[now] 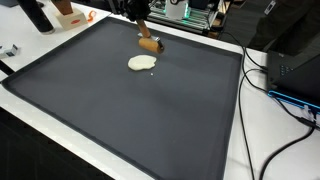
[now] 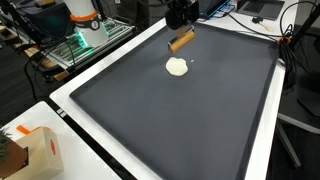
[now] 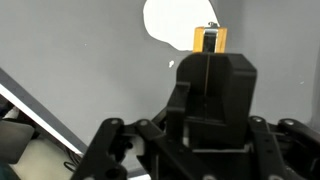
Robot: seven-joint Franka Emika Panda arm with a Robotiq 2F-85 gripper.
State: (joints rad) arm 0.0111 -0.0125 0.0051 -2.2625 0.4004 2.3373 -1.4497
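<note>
While a roller is being pinched, a white patch is lying just beside it

The roller is being held in the gripper, with its long axis tilted down toward the mat. The patch is lying just past the roller's lower end, close by but seemingly apart from it. The dark mat is being bordered by a white table, with cables trailing alongside.

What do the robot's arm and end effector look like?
The end effector is matte black and blocky, with a narrow seam down its middle and angular black linkages fanning out behind it. In both exterior views it is a dark shape; no markings or cables can be made out.
</note>
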